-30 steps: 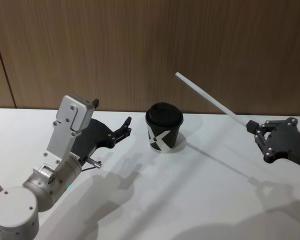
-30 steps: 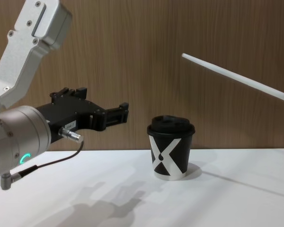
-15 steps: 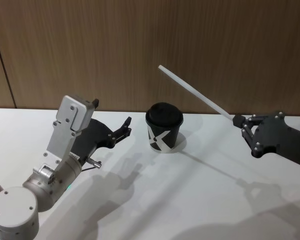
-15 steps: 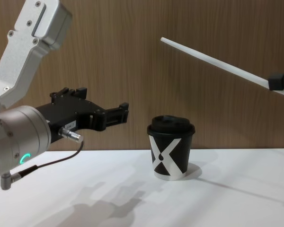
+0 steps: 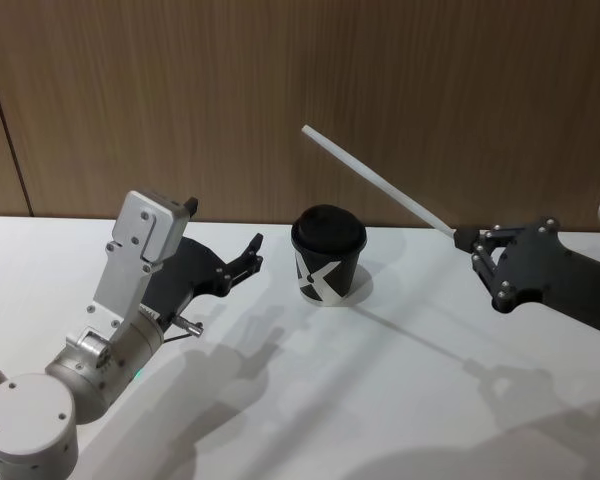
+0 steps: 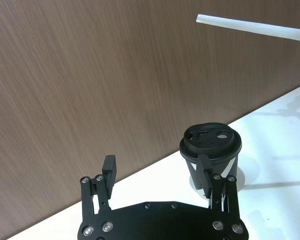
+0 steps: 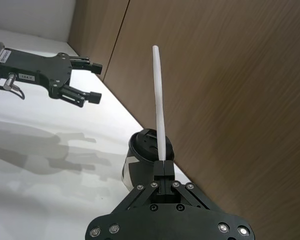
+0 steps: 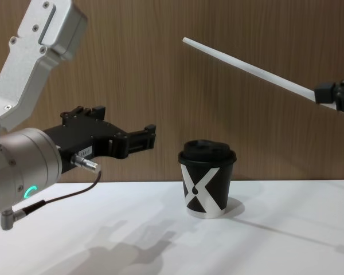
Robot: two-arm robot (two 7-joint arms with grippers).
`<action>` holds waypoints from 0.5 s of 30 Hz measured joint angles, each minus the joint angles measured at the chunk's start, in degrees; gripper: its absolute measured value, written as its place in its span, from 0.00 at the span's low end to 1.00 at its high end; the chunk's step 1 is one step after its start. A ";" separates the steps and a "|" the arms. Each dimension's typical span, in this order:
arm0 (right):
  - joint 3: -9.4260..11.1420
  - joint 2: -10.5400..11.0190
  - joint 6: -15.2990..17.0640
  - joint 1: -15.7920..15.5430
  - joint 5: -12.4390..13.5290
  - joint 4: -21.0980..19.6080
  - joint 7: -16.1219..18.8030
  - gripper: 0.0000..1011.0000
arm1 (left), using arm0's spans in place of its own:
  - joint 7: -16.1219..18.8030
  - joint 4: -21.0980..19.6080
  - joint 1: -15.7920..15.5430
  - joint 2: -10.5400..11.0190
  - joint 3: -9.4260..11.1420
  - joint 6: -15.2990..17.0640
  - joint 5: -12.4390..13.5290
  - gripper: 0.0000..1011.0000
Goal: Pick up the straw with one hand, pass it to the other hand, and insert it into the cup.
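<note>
White table point(image 5: 320, 420), matte, grey shadows lying across its near half; brown wood-grain wall point(image 5: 460, 80) rising along its far edge, thin dark vertical seam point(image 5: 0, 112) at far left.

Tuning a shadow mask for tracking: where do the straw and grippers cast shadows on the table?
Head view: the straw, held by the right gripper, draws a thin shadow line across the table right of the cup; chest view: the open left gripper casts a soft blotch on the table below it.
</note>
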 joint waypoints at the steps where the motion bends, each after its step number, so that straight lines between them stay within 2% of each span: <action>1: -0.03 -0.01 0.01 0.01 0.02 -0.02 0.01 0.00 | 0.00 0.00 0.00 0.00 -0.01 0.00 0.00 0.99; 10: -0.23 -0.06 0.10 0.19 0.14 -0.19 0.04 0.00 | -0.12 -0.01 0.00 -0.01 -0.02 0.00 -0.03 0.99; 15: -0.30 -0.09 0.13 0.24 0.17 -0.25 0.04 0.00 | -1.68 -0.13 -0.18 -0.01 -0.32 -0.12 -1.12 0.99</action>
